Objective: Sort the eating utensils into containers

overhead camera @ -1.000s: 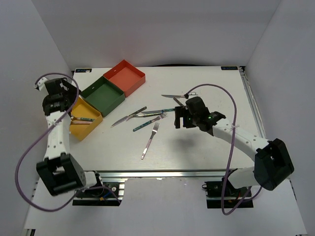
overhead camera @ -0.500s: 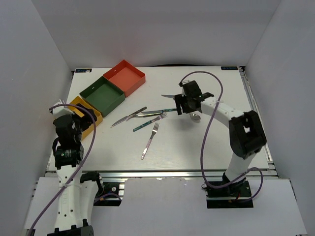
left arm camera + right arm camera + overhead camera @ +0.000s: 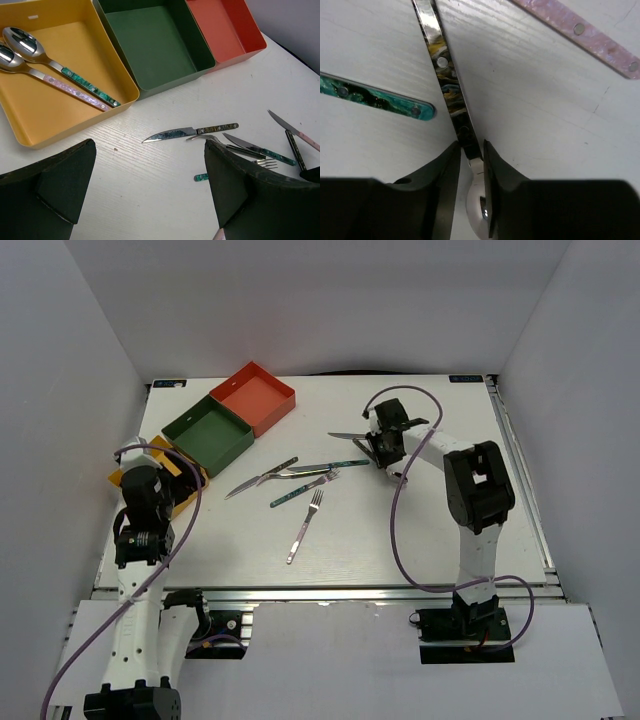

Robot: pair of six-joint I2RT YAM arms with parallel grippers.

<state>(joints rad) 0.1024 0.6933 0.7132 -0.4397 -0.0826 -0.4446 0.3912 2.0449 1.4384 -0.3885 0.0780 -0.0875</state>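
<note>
My right gripper (image 3: 471, 146) is down on the table at the right of the utensil pile, shut on the neck of a spoon (image 3: 442, 62) with a dark marbled handle. Its bowl shows below the fingers. In the top view that gripper (image 3: 386, 453) is beside a knife (image 3: 345, 435). More utensils lie mid-table: a knife (image 3: 262, 477), a teal-handled piece (image 3: 295, 492) and a fork (image 3: 305, 525). The yellow tray (image 3: 30, 135) holds two spoons, one teal-handled (image 3: 82, 84), one pink-handled (image 3: 70, 90). The green tray (image 3: 150, 50) and red tray (image 3: 220, 30) hold nothing. My left gripper (image 3: 150, 170) hangs open over bare table near the yellow tray.
A pink-handled utensil (image 3: 580, 32) and a teal handle (image 3: 375, 97) lie close on either side of the held spoon. The three trays stand in a diagonal row at the table's back left (image 3: 208, 432). White walls enclose the table on three sides.
The right gripper came down onto the spoon and its jaws closed on the neck. The left arm drew back from over the yellow tray toward the near edge, still open.
</note>
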